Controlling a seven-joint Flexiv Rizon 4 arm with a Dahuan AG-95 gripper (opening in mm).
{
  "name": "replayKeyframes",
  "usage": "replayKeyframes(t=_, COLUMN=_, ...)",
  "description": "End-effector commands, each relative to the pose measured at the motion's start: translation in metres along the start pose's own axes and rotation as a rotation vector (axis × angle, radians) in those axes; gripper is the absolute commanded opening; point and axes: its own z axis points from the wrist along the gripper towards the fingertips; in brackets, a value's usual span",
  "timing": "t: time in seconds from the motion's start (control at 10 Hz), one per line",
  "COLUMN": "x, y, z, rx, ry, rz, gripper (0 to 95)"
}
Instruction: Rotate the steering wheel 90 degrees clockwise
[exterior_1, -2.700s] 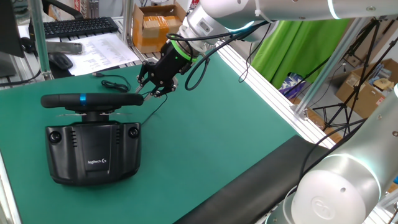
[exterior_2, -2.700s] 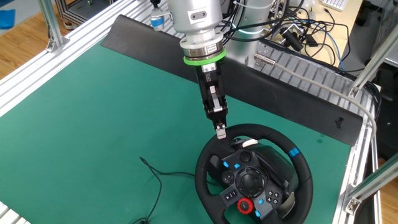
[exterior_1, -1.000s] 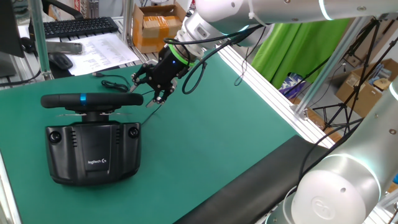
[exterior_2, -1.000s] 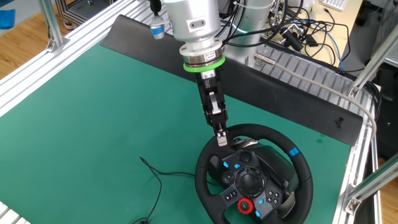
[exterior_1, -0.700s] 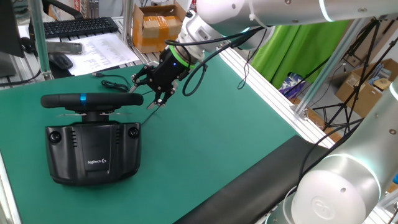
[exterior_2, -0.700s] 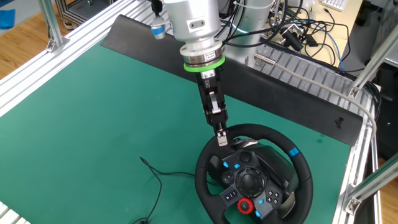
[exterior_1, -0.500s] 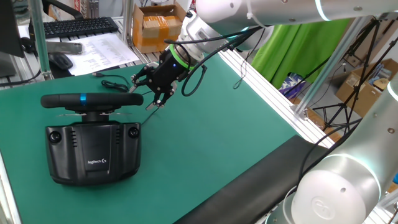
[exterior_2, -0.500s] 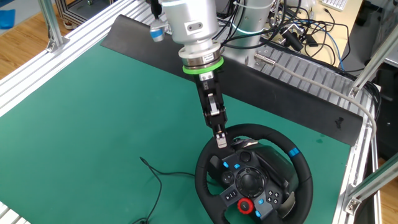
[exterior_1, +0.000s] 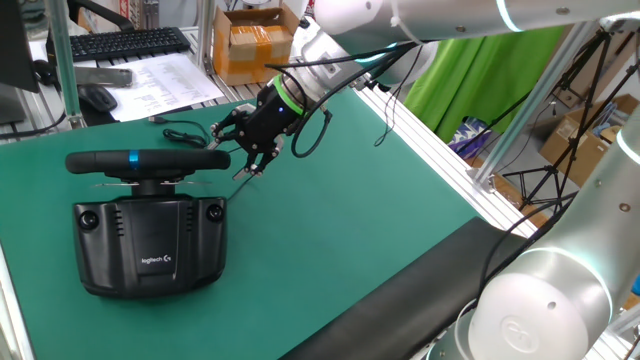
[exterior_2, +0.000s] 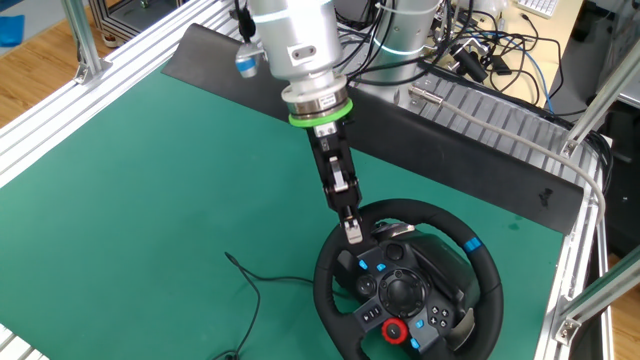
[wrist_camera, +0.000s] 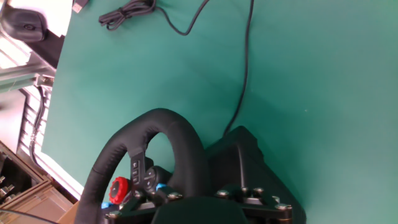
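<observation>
One fixed view shows, at the far left, a keyboard (exterior_1: 118, 42) and papers (exterior_1: 160, 78) beyond the green mat (exterior_1: 330, 220). On the mat's left part sits the wheel (exterior_1: 148, 161), seen edge-on with its blue stripe up, atop its black base (exterior_1: 150, 245). Just right of the rim is the gripper (exterior_1: 233, 152), its jaws parted, one finger above the rim's end and one below it; whether either touches cannot be told. A thin cable (exterior_1: 183, 133) lies on the mat behind the rim. Further right the arm (exterior_1: 400, 25) reaches in from above. The other fixed view has the cable's end (exterior_2: 250, 285) at the left, then the gripper (exterior_2: 352, 232) slanting down onto the rim's upper-left part, then the wheel (exterior_2: 408, 285) face-up with its coloured buttons, and the blue stripe at the right. In the hand view the rim (wrist_camera: 140, 162) curves at lower left, the base (wrist_camera: 245, 171) to its right, the cable (wrist_camera: 242, 81) running up the mat.
</observation>
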Motion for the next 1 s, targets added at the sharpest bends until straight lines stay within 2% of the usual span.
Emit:
replayKeyframes(t=0.1, x=-0.0001, y=-0.0005, z=-0.0017, rx=0.001, ry=0.000, rz=-0.002, gripper=19.0)
replayKeyframes(t=0.2, x=-0.0001, y=-0.0005, z=-0.0016, rx=0.001, ry=-0.003, rz=-0.005, gripper=0.0)
replayKeyframes(t=0.3, x=-0.0001, y=-0.0005, z=-0.0016, rx=0.001, ry=-0.004, rz=-0.007, gripper=0.0)
replayKeyframes(t=0.4, x=-0.0004, y=-0.0002, z=-0.0017, rx=-0.011, ry=-0.003, rz=0.002, gripper=0.0)
replayKeyframes(t=0.5, x=-0.0018, y=0.0017, z=-0.0025, rx=-0.066, ry=-0.011, rz=0.026, gripper=0.0)
replayKeyframes(t=0.6, x=-0.0016, y=0.0030, z=-0.0046, rx=-0.069, ry=-0.017, rz=0.022, gripper=0.0)
replayKeyframes(t=0.8, x=-0.0003, y=0.0035, z=-0.0076, rx=-0.042, ry=-0.040, rz=0.012, gripper=0.0)
replayKeyframes(t=1.0, x=-0.0003, y=0.0035, z=-0.0076, rx=-0.042, ry=-0.040, rz=0.012, gripper=0.0)
